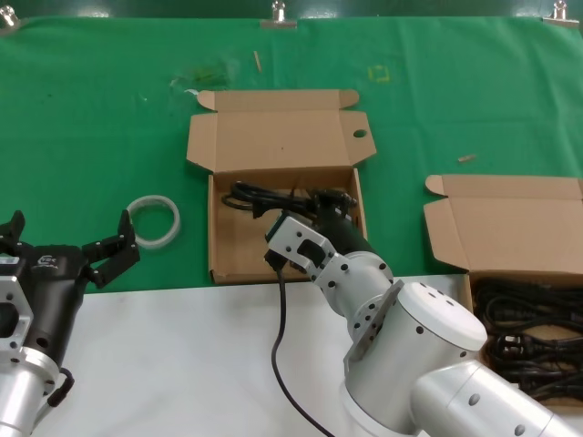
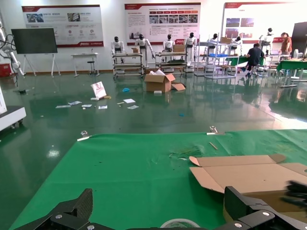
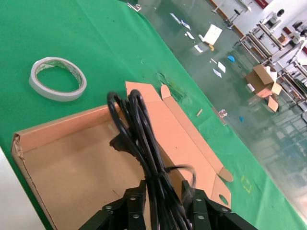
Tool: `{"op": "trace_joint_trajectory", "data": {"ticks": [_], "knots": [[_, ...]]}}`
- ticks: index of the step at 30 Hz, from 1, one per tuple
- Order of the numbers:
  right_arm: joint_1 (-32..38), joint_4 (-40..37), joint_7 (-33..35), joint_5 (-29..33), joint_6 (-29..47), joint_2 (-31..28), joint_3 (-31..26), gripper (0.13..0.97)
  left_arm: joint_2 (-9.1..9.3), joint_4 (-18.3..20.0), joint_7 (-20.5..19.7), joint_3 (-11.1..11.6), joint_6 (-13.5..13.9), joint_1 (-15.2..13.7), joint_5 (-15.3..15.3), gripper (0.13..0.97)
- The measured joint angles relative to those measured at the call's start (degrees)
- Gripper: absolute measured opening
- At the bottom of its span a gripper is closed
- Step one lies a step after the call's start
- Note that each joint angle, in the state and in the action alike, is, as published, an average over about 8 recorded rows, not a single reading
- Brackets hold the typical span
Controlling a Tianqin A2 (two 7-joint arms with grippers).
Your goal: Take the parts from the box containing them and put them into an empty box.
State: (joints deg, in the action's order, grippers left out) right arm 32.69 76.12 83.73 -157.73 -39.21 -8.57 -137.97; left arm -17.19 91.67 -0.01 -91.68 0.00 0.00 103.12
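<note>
Pinching a floppy, glossy power cord coil [image 3: 144,143] mid-bundle, the right gripper [image 3: 163,201] hovers over the holed-tab box [image 1: 282,137] at frame centre.

surface [image 1: 109,118]: green cloth, with a white strip along the near edge
holed-tab box [image 1: 241,246]: plain brown cardboard
plain-tab box [image 1: 510,237]: the same brown
power cords [image 1: 528,337]: glossy black (likewise the coiled power cord [image 3: 144,148] in the right tool)
ring [image 1: 153,221]: white
right tool [image 3: 165,206]: black
left tool [image 1: 68,250]: black
arm shells: silver-white
</note>
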Motion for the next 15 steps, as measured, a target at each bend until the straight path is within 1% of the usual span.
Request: {"op": "trace_joint_trajectory", "data": {"ticks": [8, 9, 15], "knots": [[0.0, 0.0, 0.0, 0.0, 0.0, 0.0, 0.0, 0.35, 0.0, 0.0, 0.0, 0.0, 0.0, 0.0, 0.0, 0.966], [0.0, 0.0, 0.0, 0.0, 0.0, 0.0, 0.0, 0.35, 0.0, 0.0, 0.0, 0.0, 0.0, 0.0, 0.0, 0.966], [-0.3, 0.1, -0.7, 0.5, 0.4, 0.0, 0.4, 0.47, 0.0, 0.0, 0.0, 0.0, 0.0, 0.0, 0.0, 0.966]]}}
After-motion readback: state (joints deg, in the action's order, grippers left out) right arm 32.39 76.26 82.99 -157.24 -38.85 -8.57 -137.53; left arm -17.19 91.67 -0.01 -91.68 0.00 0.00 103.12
